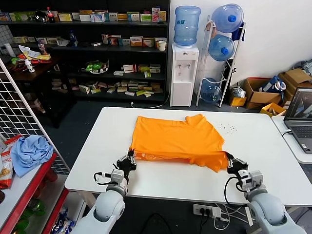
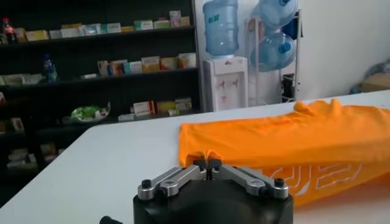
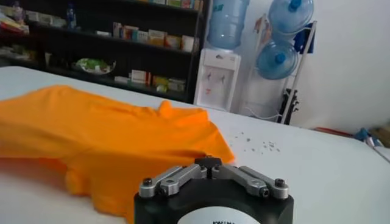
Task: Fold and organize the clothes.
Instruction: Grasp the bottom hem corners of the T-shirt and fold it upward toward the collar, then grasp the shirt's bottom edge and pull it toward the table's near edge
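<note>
A crumpled light blue cloth (image 1: 30, 153) is seen far to the left of the left jaws, on a red shelf (image 1: 23, 189) beside the white rectangular table (image 1: 146, 183). The black left gripper (image 1: 129, 158) is held low over the near part of the table, and its jaws are clamped together on the near left corner of the bright orange short-sleeved cotton T-shirt (image 1: 176, 139); in the left wrist view a small pinch of orange cloth is gripped between the closed fingertips (image 2: 209, 163). The T-shirt is partly folded over on the table, its near edge raised off the table between the two pairs of jaws. Its long axis is laid across the table from left to right, and a short sleeve is pointed toward the far right. White printed lettering is shown on a lower layer along the near edge, just right of the left jaws, but it cannot be read. The black right gripper (image 1: 230, 161) is placed at the near right corner of the T-shirt, its jaws drawn together; the edge of the cloth meets them in the head view, though whether cloth is actually pinched cannot be told. On the body of the right gripper a white label is partly seen, its writing too cropped to be read.
</note>
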`<action>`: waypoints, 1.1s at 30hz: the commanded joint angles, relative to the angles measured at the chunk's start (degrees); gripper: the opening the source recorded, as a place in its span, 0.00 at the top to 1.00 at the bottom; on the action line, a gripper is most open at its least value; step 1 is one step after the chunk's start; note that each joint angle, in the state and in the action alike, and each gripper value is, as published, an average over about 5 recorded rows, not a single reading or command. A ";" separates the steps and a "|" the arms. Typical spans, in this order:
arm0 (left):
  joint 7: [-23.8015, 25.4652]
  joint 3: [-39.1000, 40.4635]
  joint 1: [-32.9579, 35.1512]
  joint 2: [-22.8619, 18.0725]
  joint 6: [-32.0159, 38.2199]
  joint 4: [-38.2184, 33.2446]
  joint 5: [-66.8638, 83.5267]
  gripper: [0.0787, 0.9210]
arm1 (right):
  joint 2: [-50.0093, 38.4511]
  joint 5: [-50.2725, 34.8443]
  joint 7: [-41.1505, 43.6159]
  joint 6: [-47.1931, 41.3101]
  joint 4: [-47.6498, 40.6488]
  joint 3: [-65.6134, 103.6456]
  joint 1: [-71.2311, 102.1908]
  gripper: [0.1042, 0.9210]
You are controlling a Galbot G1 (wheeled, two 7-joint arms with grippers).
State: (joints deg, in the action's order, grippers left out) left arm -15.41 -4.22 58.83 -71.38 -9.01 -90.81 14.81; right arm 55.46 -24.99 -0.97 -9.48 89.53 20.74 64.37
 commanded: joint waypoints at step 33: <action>-0.94 0.95 -3.16 3.16 -8.43 2.14 14.29 0.14 | -2.29 -0.57 2.77 -15.96 1.47 1.41 2.06 0.13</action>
State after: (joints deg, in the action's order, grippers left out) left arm -15.96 -3.09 55.90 -68.41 -15.66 -89.16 25.33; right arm 53.62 -25.36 1.63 -23.64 90.19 20.94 64.67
